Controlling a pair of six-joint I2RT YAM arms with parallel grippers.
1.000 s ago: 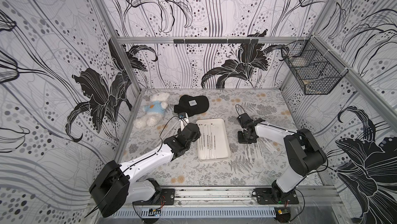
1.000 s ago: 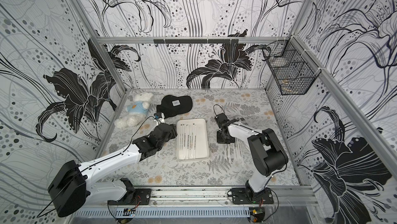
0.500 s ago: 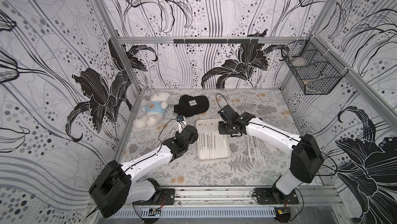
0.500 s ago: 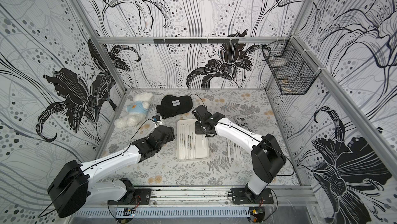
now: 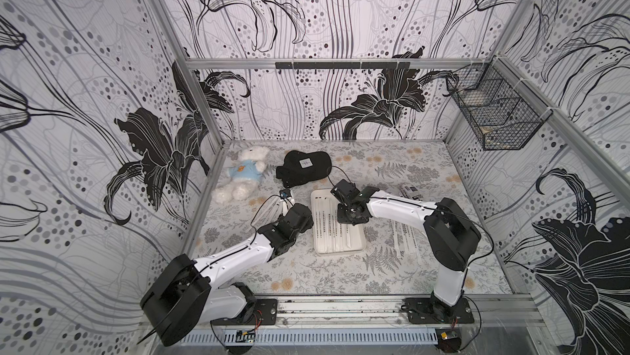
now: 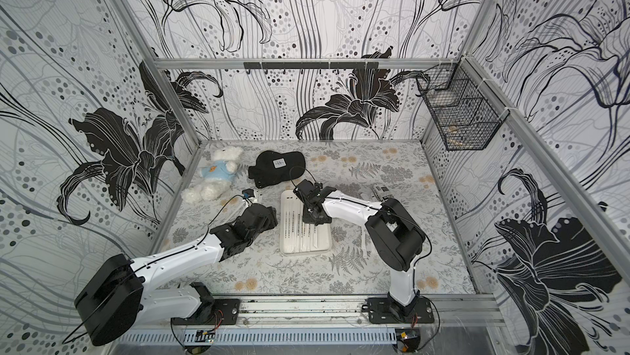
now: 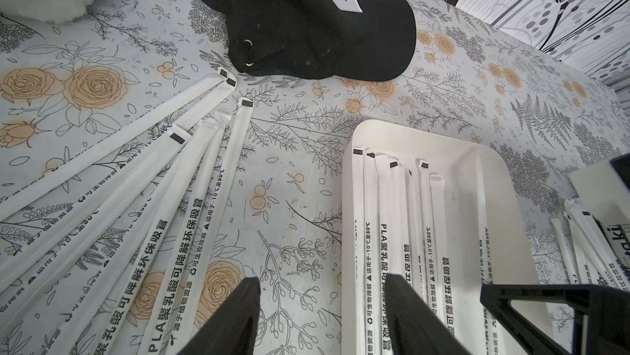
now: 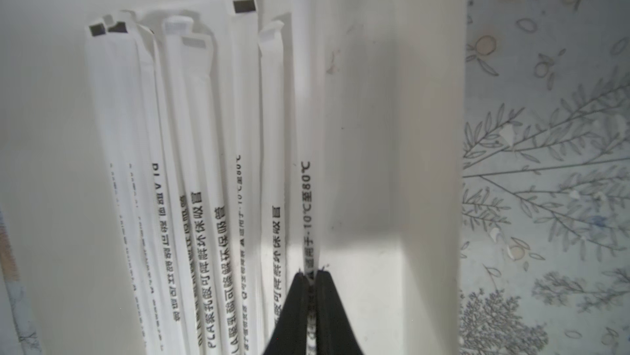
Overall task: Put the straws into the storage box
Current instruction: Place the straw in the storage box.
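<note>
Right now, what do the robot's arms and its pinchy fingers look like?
The left arm and the right arm are smooth white tubes joined by chunky, rounded black joints. Thin black cables loop out near the wrists. The left gripper and the right gripper each have two plain black fingers that taper to narrow tips. I see no markings on them.

right gripper (image 6: 315, 218) hangs over the white storage box (image 6: 305, 252) with straws (image 6: 296, 232) lined up inside, teddy bear (image 6: 213, 179) and black cap (image 6: 276, 169) behind
</note>
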